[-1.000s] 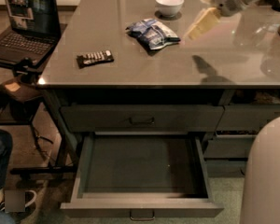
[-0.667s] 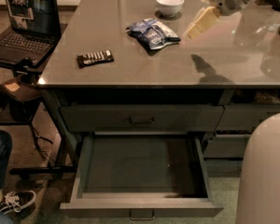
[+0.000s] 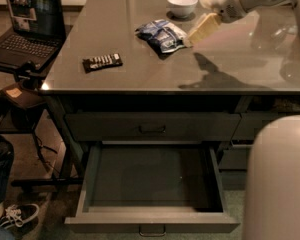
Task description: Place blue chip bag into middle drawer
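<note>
The blue chip bag (image 3: 162,35) lies wrinkled on the grey tabletop, towards the back and near the middle. My gripper (image 3: 204,28) hangs well above the table to the right of the bag, pointing down-left at it, and its tip is close to the bag's right edge. It holds nothing that I can see. The middle drawer (image 3: 150,221) is pulled wide open below the table's front edge, and nothing lies on its flat grey floor.
A white bowl (image 3: 182,4) stands behind the bag. A flat black bar (image 3: 102,62) lies at the left on the table. The shallow top drawer (image 3: 152,127) is shut. A laptop (image 3: 32,24) sits on a side stand at the left. A person's shoe (image 3: 15,216) is at the lower left. My pale body (image 3: 280,184) fills the lower right.
My gripper has moved a little to the left, closer to the chip bag. The bag and the drawer have not moved.
</note>
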`<state>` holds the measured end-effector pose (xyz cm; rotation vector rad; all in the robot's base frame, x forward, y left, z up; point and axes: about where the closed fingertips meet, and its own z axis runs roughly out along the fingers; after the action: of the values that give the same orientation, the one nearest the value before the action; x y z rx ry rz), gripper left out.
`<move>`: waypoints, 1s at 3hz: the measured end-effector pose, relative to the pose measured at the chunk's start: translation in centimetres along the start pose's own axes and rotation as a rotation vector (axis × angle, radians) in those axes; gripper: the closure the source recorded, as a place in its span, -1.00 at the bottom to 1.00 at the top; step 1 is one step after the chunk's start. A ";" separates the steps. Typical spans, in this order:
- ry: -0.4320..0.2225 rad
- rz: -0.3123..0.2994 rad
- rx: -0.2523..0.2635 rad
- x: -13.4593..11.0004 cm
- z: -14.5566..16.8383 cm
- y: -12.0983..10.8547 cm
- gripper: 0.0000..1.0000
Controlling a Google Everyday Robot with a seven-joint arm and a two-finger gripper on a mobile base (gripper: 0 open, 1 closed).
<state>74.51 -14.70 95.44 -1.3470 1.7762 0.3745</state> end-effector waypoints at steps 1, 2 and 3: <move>-0.170 0.014 -0.010 -1.5 4.1 -1.4 -1.00; -0.186 0.021 -0.012 -1.5 4.6 -1.5 -1.00; -0.187 0.041 -0.024 -0.8 5.8 -1.7 -1.00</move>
<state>78.64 -10.97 93.05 -1.2512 1.6506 0.5278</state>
